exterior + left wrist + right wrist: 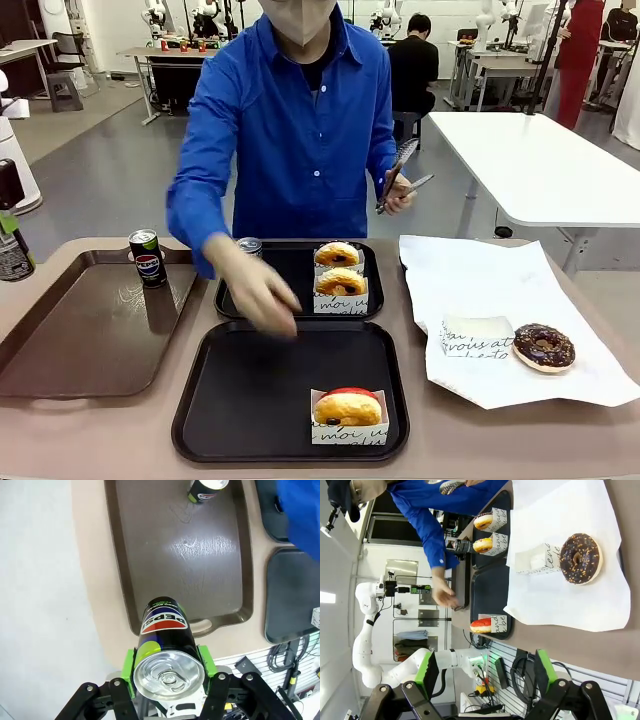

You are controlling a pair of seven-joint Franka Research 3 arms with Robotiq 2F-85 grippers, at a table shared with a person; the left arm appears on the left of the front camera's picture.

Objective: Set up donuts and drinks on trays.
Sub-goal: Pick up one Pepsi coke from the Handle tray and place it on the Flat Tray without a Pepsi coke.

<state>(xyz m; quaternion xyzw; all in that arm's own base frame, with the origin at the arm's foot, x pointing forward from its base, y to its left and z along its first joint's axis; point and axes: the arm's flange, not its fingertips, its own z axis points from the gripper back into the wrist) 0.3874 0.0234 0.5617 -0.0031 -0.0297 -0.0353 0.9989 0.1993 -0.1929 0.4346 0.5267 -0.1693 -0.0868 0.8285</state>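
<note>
**Current step: drink transfer.** The robot's left hand (167,672) is clamped on a Pepsi can (165,630), one green pad on each side of the can body. The wrist view sights along the can, silver top nearest the camera, towards the end rim of the brown tray (150,580). A second can (148,258) stands upright at the far corner of that tray.

**Tray status.**
- The far black tray (290,275) carries two glazed donuts (341,283) in sleeves, with a third can (249,245) at its far edge.
- The near black tray (250,390) carries one red-frosted donut (348,408) and no drink.
- A chocolate donut (543,346) lies on the white paper sheet (480,280).

**Right hand.** The right hand (486,675) stands with its fingers wide apart and holds nothing.

**Next move (a judgement).** Carry the held can across to the near black tray and set it upright on bare tray floor, apart from the donut. The person's hand (262,295) is over that tray's far rim, so the approach path must stay clear of it.
</note>
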